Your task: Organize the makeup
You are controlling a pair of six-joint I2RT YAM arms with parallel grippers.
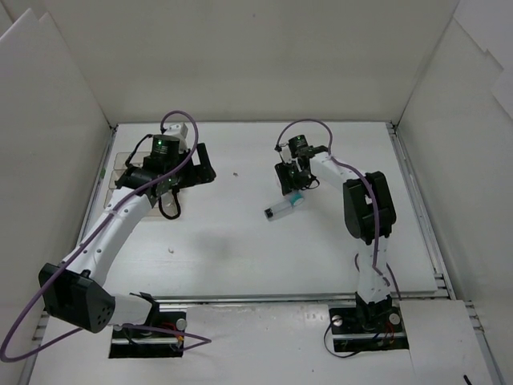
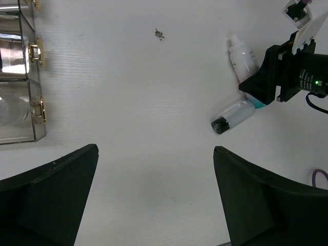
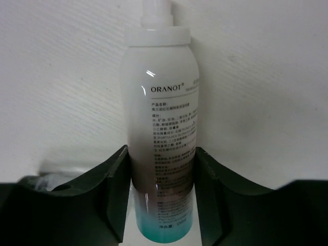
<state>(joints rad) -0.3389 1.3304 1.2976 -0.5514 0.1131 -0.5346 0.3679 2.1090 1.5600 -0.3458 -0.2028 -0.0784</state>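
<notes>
**Item 1: white bottle** [image 3: 161,128]. Slim cosmetic bottle with a white cap and neck, and a white body fading to teal at the base. It carries the brand print "ORANOT" above blocks of small text that are too fine to read. It sits near the middle of the tabletop, slightly toward the right edge, apparently lying with its cap toward the far edge. Whether it rests on the surface or is raised off it cannot be told.

**Item 2: clear bottle** [image 2: 233,117]. Small transparent bottle with a black cap, lying on its side on the tabletop. It is just beside the teal base of the white bottle, on the side nearer the near edge. Nothing grips it.

**Item 3: right gripper** [image 1: 295,184]. It is positioned over the white bottle. Its two dark fingers [image 3: 115,200] press against opposite sides of the bottle's lower body, pinching it.

**Item 4: left gripper** [image 2: 155,154]. It is at the far-left part of the tabletop, well apart from both bottles. The jaws are spread wide, with bare surface between them and nothing held.

**Item 5: clear compartmented box** [image 2: 20,102]. Transparent plastic with small gold fittings [image 2: 37,51] along one side. It stands near the far-left corner of the tabletop, beside the left gripper.

**Item 6: dark speck** [image 2: 159,34]. A small mark on the tabletop between the box and the bottles.
</notes>
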